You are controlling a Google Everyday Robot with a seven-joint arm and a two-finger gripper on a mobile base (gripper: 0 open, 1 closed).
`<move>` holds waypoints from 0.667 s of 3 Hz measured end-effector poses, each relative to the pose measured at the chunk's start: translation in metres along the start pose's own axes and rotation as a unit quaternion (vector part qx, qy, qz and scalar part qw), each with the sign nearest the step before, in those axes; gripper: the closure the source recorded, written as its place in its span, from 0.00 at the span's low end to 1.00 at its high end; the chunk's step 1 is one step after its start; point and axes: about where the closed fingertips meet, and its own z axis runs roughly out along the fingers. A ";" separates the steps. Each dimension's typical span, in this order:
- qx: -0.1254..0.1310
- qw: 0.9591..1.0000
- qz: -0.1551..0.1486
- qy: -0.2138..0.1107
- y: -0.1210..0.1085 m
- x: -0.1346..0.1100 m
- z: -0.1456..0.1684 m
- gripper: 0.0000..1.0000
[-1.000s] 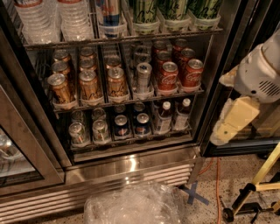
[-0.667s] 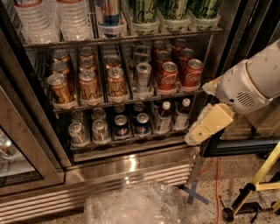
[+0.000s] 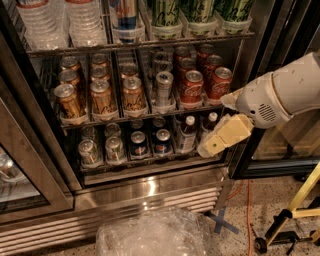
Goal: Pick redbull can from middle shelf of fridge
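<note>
The fridge (image 3: 150,190) stands open with wire shelves and a stainless steel base. On the middle shelf (image 3: 120,116) the redbull can (image 3: 164,88), slim and silver, stands at the front of its lane, between bronze cans (image 3: 132,93) on the left and red cola cans (image 3: 191,88) on the right. More slim silver cans stand behind it. My gripper (image 3: 212,145), cream-coloured on a white arm (image 3: 280,95) coming from the right, hangs in front of the fridge's lower right corner. It is below and to the right of the redbull can and holds nothing that I can see.
The top rack holds water bottles (image 3: 55,20) and green cans (image 3: 200,12). The bottom rack holds dark-blue cans (image 3: 162,141) and small bottles (image 3: 187,132). A glass door (image 3: 20,170) stands open at the right. A crumpled plastic bag (image 3: 150,232), a blue tape cross (image 3: 222,222) and a yellow stand (image 3: 300,200) are on the floor.
My arm has swung left from the right edge of the view, and the gripper now hangs in front of the bottom rack's right end. The cans have not moved.
</note>
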 end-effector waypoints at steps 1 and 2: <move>0.003 0.999 0.001 -0.035 0.004 -0.005 0.012 0.00; 0.018 0.996 0.030 -0.084 0.036 -0.018 0.033 0.00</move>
